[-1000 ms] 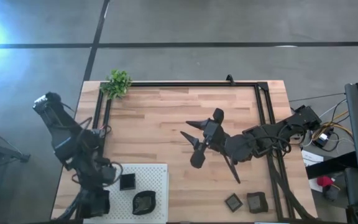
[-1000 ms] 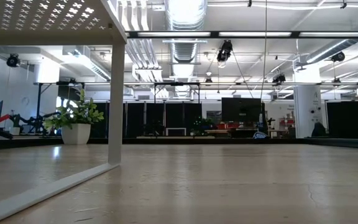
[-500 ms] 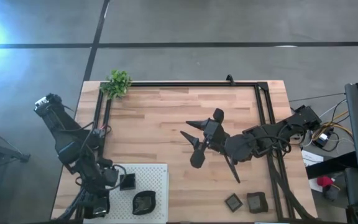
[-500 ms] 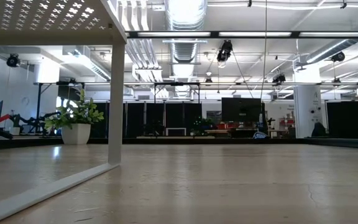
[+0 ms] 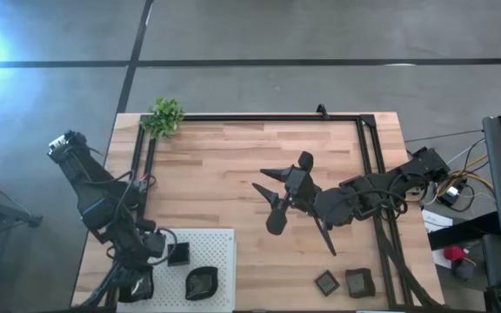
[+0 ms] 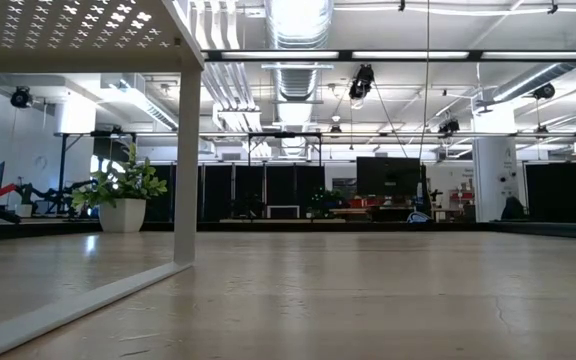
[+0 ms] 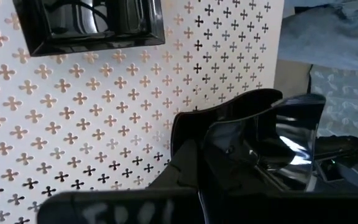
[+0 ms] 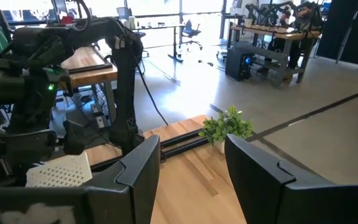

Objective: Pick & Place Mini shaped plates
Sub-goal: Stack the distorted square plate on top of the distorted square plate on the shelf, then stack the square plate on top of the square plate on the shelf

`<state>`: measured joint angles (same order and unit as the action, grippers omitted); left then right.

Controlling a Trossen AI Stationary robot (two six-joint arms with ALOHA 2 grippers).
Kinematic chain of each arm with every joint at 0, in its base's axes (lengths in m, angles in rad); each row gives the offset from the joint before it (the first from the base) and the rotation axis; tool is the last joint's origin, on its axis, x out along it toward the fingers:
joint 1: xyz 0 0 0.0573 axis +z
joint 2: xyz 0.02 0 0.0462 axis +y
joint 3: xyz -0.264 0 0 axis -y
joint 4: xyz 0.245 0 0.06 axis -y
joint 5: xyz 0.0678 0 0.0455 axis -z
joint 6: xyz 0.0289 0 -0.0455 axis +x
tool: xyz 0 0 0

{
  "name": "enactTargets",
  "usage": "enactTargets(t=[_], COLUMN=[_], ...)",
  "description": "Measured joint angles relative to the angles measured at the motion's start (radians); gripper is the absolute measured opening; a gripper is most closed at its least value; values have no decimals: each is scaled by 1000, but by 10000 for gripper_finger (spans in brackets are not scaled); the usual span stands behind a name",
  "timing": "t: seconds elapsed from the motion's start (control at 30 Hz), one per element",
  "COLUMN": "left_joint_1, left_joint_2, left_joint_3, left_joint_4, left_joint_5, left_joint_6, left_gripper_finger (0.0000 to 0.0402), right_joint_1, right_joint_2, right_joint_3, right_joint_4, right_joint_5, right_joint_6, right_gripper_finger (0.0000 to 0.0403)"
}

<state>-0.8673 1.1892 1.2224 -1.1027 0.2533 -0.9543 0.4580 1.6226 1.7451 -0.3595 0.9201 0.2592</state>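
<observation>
My left gripper (image 5: 137,280) hangs at the left edge of the white perforated board (image 5: 220,248), shut on a glossy black mini plate (image 7: 253,140). On the board lie a square black plate (image 5: 178,254) (image 7: 89,25) and a wavy-edged plate (image 5: 202,283), each flat on its base. Two more dark plates (image 5: 326,283) (image 5: 359,282) rest on the wood near the table's near right corner. My right gripper (image 5: 259,180) (image 8: 191,180) is open above the middle of the table and touches nothing. My left gripper holds the glossy black plate by its raised rim (image 7: 188,134), at the side nearest the wrist. The fingers themselves hide the exact place of contact. The plate juts out past the fingers, partly over the board's edge (image 7: 280,74); whether it touches the board I cannot tell.
A small green plant (image 5: 164,116) stands at the table's far left corner. A black frame (image 5: 259,117) runs along the far and right sides. In the low view the board stands raised on a white leg (image 6: 187,160). Bare wood lies between the board and the right-hand plates.
My left arm has barely moved, with its gripper staying at the board's left edge. The plates and the right arm have kept still.
</observation>
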Motion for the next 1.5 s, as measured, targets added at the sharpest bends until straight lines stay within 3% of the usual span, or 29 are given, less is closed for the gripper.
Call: enactTargets(t=[0.2,0.5,0.7,1.17,1.3,1.5], left_joint_1=[0,0,5,5,5,5], left_joint_2=[0,0,-10,-151,-193,-242], left_joint_3=[0,0,0,1,2,2], left_joint_4=[0,-2,-6,-6,-6,-5], left_joint_5=[0,12,16,-4,-99,-379], left_joint_6=[-17,-5,-6,-93,-88,-13], left_gripper_finger=[7,67,71,71,71,71], right_joint_1=[0,0,0,0,0,0], right_joint_2=[0,0,-3,-33,-33,-33], right_joint_3=[0,0,0,0,0,-12], right_joint_4=[-1,-2,-4,-239,-373,-682], right_joint_5=[0,0,-2,-140,-259,-498], right_joint_6=[0,1,9,271,402,766], right_gripper_finger=[178,178,178,178,178,178])
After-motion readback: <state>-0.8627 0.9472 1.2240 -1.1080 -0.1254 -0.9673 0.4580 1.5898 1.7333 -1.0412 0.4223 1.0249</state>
